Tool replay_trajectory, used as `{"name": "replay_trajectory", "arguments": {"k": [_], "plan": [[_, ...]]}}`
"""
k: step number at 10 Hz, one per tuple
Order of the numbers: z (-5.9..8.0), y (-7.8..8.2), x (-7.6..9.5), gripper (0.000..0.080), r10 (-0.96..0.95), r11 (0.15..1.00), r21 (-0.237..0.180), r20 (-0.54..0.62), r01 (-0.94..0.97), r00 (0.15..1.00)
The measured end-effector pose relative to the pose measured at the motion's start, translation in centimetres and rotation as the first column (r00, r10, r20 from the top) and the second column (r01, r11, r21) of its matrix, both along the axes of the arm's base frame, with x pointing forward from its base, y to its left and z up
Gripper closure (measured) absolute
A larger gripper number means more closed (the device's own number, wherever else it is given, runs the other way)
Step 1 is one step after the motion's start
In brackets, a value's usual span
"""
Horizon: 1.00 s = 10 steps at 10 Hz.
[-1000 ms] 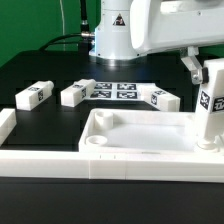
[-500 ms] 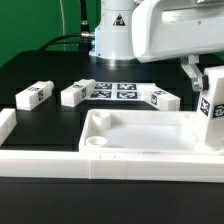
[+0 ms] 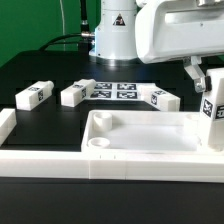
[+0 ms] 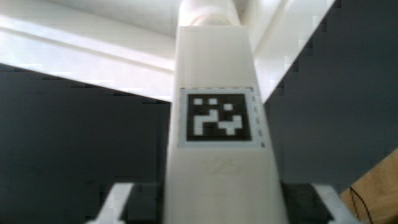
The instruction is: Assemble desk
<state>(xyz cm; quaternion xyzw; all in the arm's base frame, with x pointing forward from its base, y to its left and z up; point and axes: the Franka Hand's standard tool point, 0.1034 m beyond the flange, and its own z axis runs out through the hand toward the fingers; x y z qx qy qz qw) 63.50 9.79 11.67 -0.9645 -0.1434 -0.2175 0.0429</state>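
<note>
The white desk top [image 3: 140,140] lies tray-side up on the black table, near the front. My gripper [image 3: 213,80] is shut on a white square leg [image 3: 213,112] and holds it upright over the top's corner on the exterior view's right. In the wrist view the leg [image 4: 221,110] fills the middle, its tag facing the camera, between my two fingers [image 4: 125,203]. Three more legs lie behind the top: one [image 3: 33,95] at the left, one [image 3: 77,93] beside it, one [image 3: 164,98] further right.
The marker board [image 3: 117,90] lies flat behind the desk top, in front of the robot base [image 3: 115,40]. A long white border rail [image 3: 60,162] runs along the front, with a short upright end [image 3: 6,122] at the exterior view's left.
The gripper and the held leg have shifted slightly toward the exterior view's right. The desk top has also shifted slightly that way; the other parts have not moved.
</note>
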Motion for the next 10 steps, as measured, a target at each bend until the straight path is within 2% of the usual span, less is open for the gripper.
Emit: {"name": "replay_trajectory", "arguments": {"k": [3,5,6,7,10], "plan": [[0.0,0.1,0.0,0.0509,0.001,1.000,0.000,0.007,-0.001,1.000],[0.1,0.1,0.0,0.0229,0.001,1.000,0.000,0.007,-0.001,1.000],[0.2,0.1,0.1,0.0229,0.001,1.000,-0.001,0.009,-0.001,1.000],[0.4,0.1,0.1,0.0169,0.002,1.000,-0.001,0.008,-0.002,1.000],[2.1,0.2,0.2,0.0154,0.012,1.000,0.000,-0.028,-0.012,1.000]]}}
